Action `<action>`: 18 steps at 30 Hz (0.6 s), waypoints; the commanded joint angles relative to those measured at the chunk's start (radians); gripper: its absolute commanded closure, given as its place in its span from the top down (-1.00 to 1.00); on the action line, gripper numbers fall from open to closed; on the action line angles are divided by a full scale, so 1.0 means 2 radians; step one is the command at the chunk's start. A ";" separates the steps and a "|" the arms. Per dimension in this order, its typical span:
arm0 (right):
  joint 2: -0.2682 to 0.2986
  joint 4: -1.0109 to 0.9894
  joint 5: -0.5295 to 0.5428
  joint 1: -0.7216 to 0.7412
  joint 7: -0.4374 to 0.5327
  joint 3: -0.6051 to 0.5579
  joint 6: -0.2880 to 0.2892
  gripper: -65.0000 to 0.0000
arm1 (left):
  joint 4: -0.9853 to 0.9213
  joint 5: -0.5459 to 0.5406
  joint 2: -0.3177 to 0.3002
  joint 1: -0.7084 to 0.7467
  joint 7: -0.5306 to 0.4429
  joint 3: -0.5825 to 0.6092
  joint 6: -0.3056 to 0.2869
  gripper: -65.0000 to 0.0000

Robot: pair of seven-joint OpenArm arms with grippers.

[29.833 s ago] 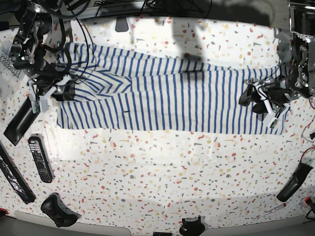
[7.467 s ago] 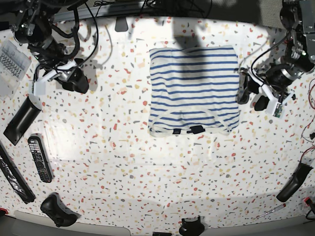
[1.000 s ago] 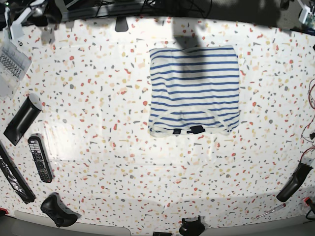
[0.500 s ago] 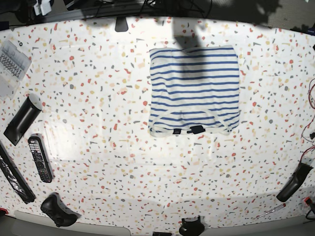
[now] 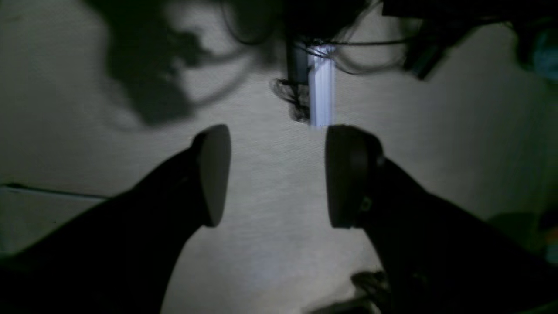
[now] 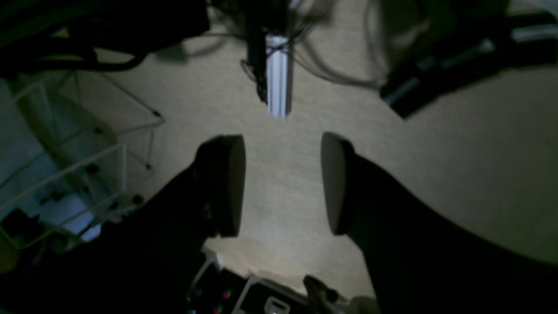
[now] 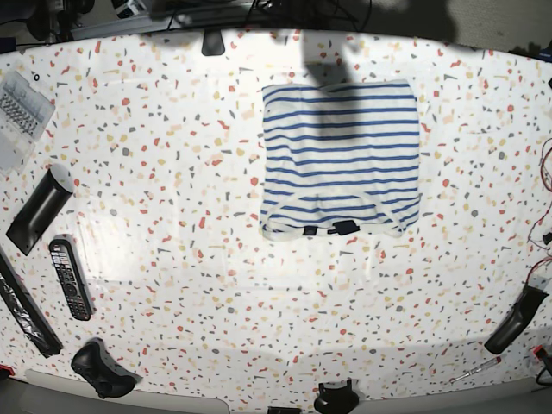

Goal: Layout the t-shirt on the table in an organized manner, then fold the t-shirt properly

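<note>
A wide speckled bench point(image 7: 172, 285) fills the overhead view. The t-shirt point(image 7: 341, 159), folded into a neat striped rectangle, lies flat right of centre near the far edge. A remote control point(image 7: 70, 278) rests at the left edge. The left gripper point(image 5: 274, 174) and right gripper point(image 6: 281, 183) hang released, empty, over pale carpet.

A: Where's the shirt point(image 7: 341, 158)?
B: Folded flat on the table point(image 7: 216, 285), a bit right of centre, nearer the far edge; neck label at its near edge.
A: Other stuff?
B: Left edge: remote point(image 7: 70, 278), w/ a long bar point(image 7: 38, 209) just behind it. Game controller point(image 7: 102, 369) at near-left corner. Screwdriver point(image 7: 473, 370) near-right. All well apart from the shirt.
</note>
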 commanded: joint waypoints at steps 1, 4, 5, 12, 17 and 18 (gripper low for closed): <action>0.007 -0.022 -0.012 0.012 0.015 -0.014 0.003 -0.15 | -0.024 -0.002 -0.007 -0.009 -0.008 0.004 0.004 -0.03; 0.008 -0.089 -0.056 0.056 0.065 -0.071 0.003 -0.15 | -0.101 -0.003 0.000 -0.054 -0.008 0.016 0.013 -0.03; 0.007 -0.104 -0.064 0.067 0.088 -0.088 0.003 -0.15 | -0.120 -0.003 0.004 -0.065 -0.010 0.018 0.024 -0.03; 0.005 -0.134 -0.168 0.084 0.239 -0.195 -0.005 -0.15 | -0.162 -0.001 0.032 -0.107 -0.020 0.018 0.097 -0.03; 0.005 -0.134 -0.193 0.086 0.258 -0.266 -0.147 -0.15 | -0.162 -0.002 0.042 -0.136 0.034 0.018 0.115 -0.03; 0.005 -0.135 -0.191 0.088 0.258 -0.277 -0.156 -0.15 | -0.162 -0.002 0.044 -0.140 0.049 0.018 0.115 -0.03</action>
